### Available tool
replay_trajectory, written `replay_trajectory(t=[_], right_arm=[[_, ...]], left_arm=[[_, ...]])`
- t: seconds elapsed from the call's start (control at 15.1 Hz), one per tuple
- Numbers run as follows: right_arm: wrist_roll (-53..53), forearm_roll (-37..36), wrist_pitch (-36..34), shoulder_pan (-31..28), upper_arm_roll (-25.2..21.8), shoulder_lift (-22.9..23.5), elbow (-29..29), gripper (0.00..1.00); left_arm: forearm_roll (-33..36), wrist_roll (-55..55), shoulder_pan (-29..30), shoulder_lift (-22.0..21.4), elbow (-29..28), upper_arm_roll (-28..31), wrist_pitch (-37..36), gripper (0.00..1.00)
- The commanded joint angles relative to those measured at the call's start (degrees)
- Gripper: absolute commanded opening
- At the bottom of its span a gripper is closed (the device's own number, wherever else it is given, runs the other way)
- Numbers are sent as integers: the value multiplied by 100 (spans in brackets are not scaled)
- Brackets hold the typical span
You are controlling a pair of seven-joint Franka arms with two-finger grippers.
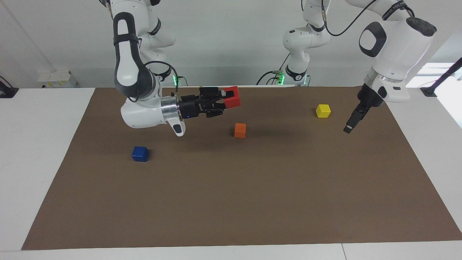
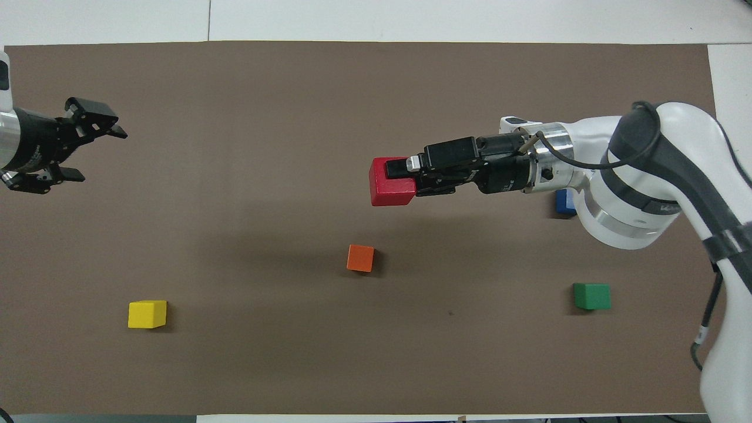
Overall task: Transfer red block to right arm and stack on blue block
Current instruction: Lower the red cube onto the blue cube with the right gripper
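My right gripper (image 1: pixel 228 99) is shut on the red block (image 1: pixel 232 96) and holds it sideways in the air over the middle of the mat, above the orange block. The red block also shows in the overhead view (image 2: pixel 392 182), at the right gripper's (image 2: pixel 405 176) tips. The blue block (image 1: pixel 140 154) lies on the mat toward the right arm's end; in the overhead view the blue block (image 2: pixel 564 202) is partly hidden by that arm. My left gripper (image 2: pixel 103 154) is open and empty, up over the left arm's end of the mat (image 1: pixel 349 127).
An orange block (image 1: pixel 240 130) lies mid-mat. A yellow block (image 1: pixel 323 111) lies near the left gripper. A green block (image 2: pixel 591 295) lies nearer to the robots than the blue block, hidden by the right arm in the facing view. The brown mat (image 1: pixel 252 202) covers the table.
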Motion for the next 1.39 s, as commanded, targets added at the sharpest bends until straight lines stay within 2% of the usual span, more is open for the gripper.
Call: replay_trajectory(t=[0.0,0.07,0.2,0.4,0.66,0.86,1.06,1.19,1.32], right_arm=[[495,-945,183,-162,10,-381,-42,0],[600,-1384,209,-189,1,-434,36,0],[890,-2324,209,-276,1,-487,221,0],[1330,-4011,218,-277,1,-540,572,0],[2103,-6024,148,-233,18,-540,1047,0],[2403,-7413,209,-189,27,-540,1057,0],[2693,-8434,244,-180,45,-549,995,0],[3174,-8892,340,-171,45,-575,873,0],[3317,-9200,761,-189,45,-671,453,0]], left_arm=[[817,1314,39,238,579,-52,-859,100],[1169,1754,13,221,580,-52,-913,100],[1365,2354,30,150,528,-52,-905,100],[1270,2426,92,-34,344,-52,-1010,100],[1199,2417,-110,-201,70,-53,-1044,100],[936,2435,-102,-534,0,17,-1150,100],[663,2522,-137,-728,-175,53,-1159,100],[549,2978,-215,-773,-229,280,-1133,100],[434,3085,-383,-764,-220,553,-1063,100]])
